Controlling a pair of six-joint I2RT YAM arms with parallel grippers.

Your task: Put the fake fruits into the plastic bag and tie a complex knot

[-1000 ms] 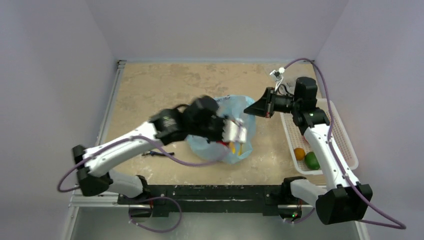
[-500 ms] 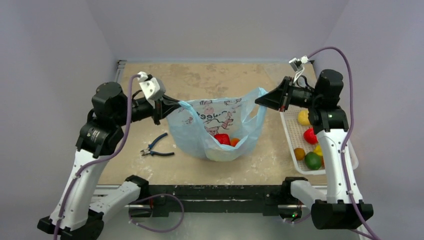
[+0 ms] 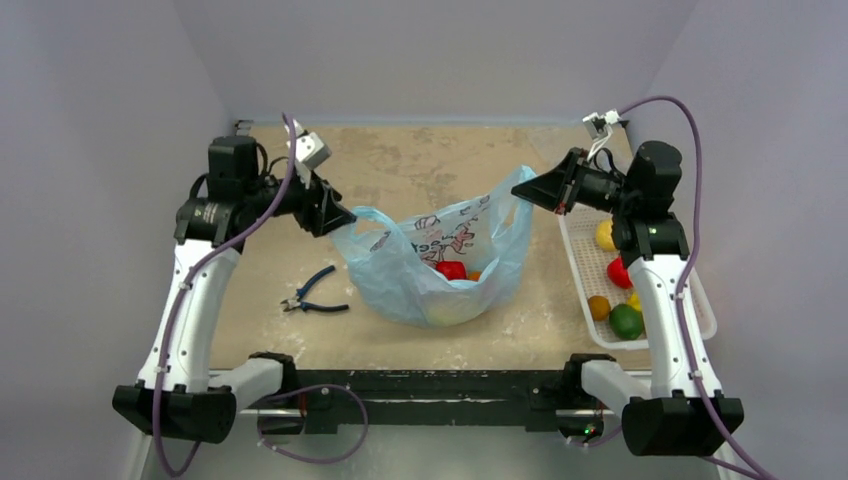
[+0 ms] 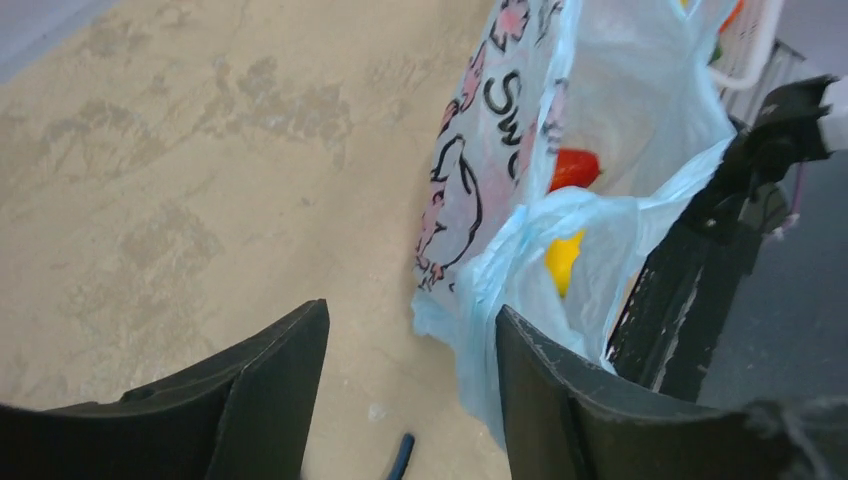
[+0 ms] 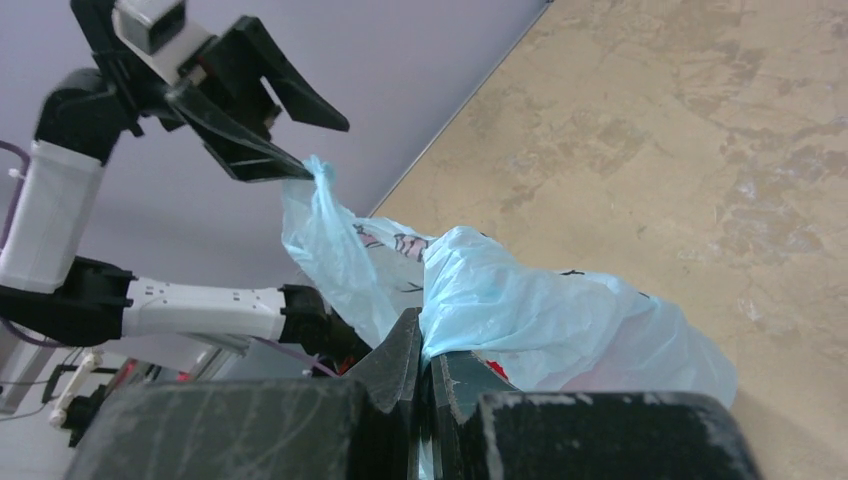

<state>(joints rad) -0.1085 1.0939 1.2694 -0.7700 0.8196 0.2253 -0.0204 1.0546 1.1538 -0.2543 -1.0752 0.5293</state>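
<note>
Mostly hidden fake fruits (image 3: 451,269), bunched plastic bag (image 3: 408,287)

L hand (image 3: 343,216) swung off bag (image 3: 415,285) out to the left, bag corner at its tip. R hand (image 3: 518,196) rose a bit. Bag now stretched open btwn them.

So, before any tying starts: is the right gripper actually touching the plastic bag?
Touching. The right wrist view shows the right gripper shut on a bunched edge of the plastic bag, with no gap between them.
</note>
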